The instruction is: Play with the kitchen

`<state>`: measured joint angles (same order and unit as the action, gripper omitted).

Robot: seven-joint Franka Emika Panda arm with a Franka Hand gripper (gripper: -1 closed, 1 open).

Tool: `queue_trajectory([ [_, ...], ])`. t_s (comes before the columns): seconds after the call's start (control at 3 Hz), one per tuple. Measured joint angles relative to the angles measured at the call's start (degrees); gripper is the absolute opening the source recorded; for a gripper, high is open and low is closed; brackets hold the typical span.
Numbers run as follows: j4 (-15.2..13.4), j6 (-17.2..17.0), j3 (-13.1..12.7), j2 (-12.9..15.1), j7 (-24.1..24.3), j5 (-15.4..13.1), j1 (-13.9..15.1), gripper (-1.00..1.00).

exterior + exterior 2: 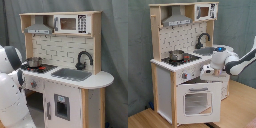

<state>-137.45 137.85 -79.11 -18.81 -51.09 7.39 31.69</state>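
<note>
The kitchen [65, 75] [183, 75] is a tall white and light-wood toy with a hood [177, 21], a microwave shelf [70, 23], a black faucet [82, 59] and a grey sink [75, 74]. A small metal pot [176, 55] stands on the stovetop. In the second exterior view my white arm reaches in from the right. My gripper [206, 72] sits at the knob panel just above the oven door [198, 102]. In the first exterior view the arm [10, 65] fills the left edge and hides the gripper.
The kitchen stands on a wooden floor [240, 107] before a grey curtain [116, 50]. The rounded counter end [102, 79] juts out beside the sink. My arm's elbow [235, 62] hangs in front of the kitchen on the second exterior view's right.
</note>
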Motion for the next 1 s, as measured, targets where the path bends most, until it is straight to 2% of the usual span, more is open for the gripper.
queue_trajectory([
  [0.33, -0.1, 1.6, -0.4, 3.2, 0.0, 0.0, 0.3, 1.0],
  [0.67, -0.1, 1.6, -0.4, 3.4, 0.0, 0.0, 0.3, -1.0],
  [1.0, -0.6, 1.7, -0.6, 5.4, 0.0, 0.0, 0.3, -1.0],
])
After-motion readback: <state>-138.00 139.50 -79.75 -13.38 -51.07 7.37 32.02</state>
